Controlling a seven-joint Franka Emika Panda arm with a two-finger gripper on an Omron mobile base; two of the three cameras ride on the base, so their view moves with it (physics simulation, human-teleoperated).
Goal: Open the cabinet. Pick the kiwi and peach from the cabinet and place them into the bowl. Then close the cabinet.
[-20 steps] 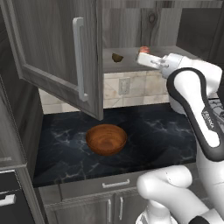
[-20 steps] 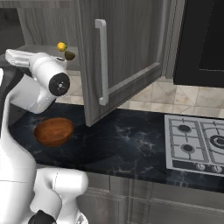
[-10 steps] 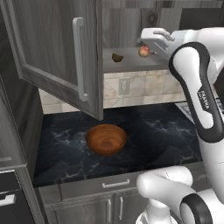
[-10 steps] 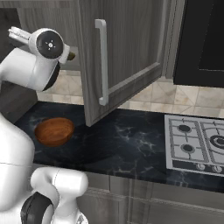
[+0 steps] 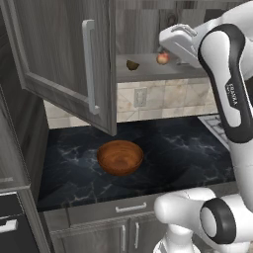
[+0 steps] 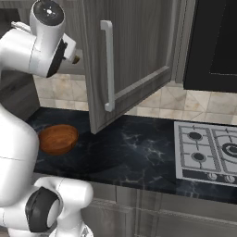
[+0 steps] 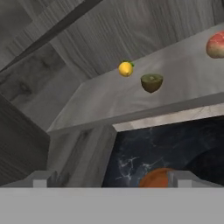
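The cabinet door hangs wide open over the dark counter, swung out far enough that the shelf inside is reachable from the front, so the opening step looks done. On that shelf sit the task's fruits: the kiwi, a cut half with its green face showing, near the front edge, and the peach further along the same board, well apart from it. A small yellow fruit rests just behind the kiwi, not wanted for this job.

The arm is raised high, its hand up at shelf level beside the peach in the left base view, and the hand camera looks down along the shelf, presumably lining up a first pick. The gripper shows just two finger tips at the bottom of the hand view, set far apart with nothing between them, so it reads as spread wide and empty, though they are small and half hidden.

Down below, the bowl waits on the counter almost straight under the shelf opening, still empty: a short drop path for each fruit. Neither fruit is taken yet; the cabinet closing comes last.
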